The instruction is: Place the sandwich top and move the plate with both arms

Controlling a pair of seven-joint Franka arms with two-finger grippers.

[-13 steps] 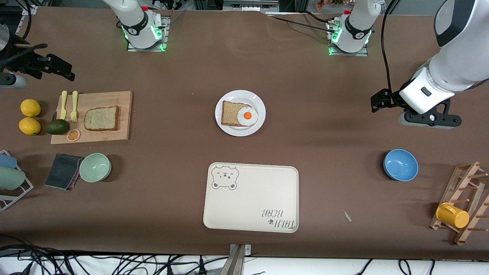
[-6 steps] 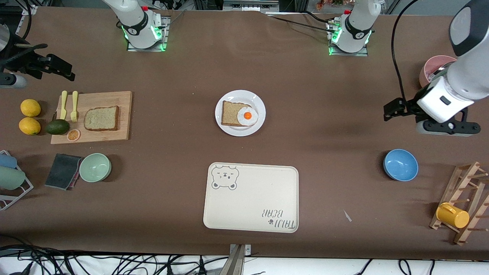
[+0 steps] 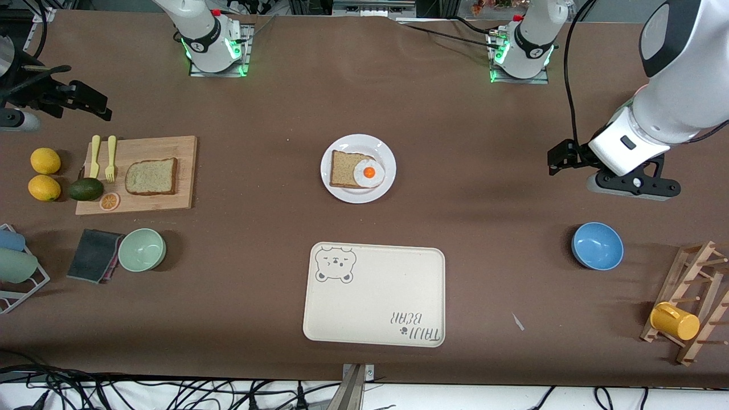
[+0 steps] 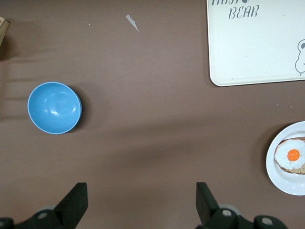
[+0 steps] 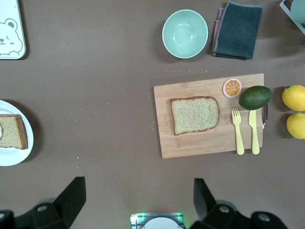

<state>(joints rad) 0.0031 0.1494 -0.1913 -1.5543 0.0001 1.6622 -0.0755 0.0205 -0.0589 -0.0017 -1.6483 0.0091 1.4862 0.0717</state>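
The sandwich top (image 3: pixel 151 176) (image 5: pixel 194 114), a pale speckled slice, lies flat on a wooden cutting board (image 3: pixel 185 171) toward the right arm's end. At the table's middle, the white plate (image 3: pixel 342 193) (image 4: pixel 277 177) carries a darker slice (image 3: pixel 343 169) with a fried egg (image 3: pixel 369 172). My left gripper (image 3: pixel 628 185) (image 4: pixel 141 191) hangs open and empty over bare table between the plate and the left arm's end. High over the table near its own base, my right gripper (image 5: pixel 138 191) is open and empty and waits.
A cream bear-print tray (image 3: pixel 373 296) lies nearer the camera than the plate. A blue bowl (image 3: pixel 597 246) and a rack with a yellow cup (image 3: pixel 675 322) are toward the left arm's end. A green bowl (image 3: pixel 142 249), dark cloth (image 3: pixel 94 255) and lemons surround the board; an avocado and plastic cutlery lie on it.
My left gripper swung out toward the left arm's end of the table, then came back toward the middle. The right arm, bread and plate have not moved.
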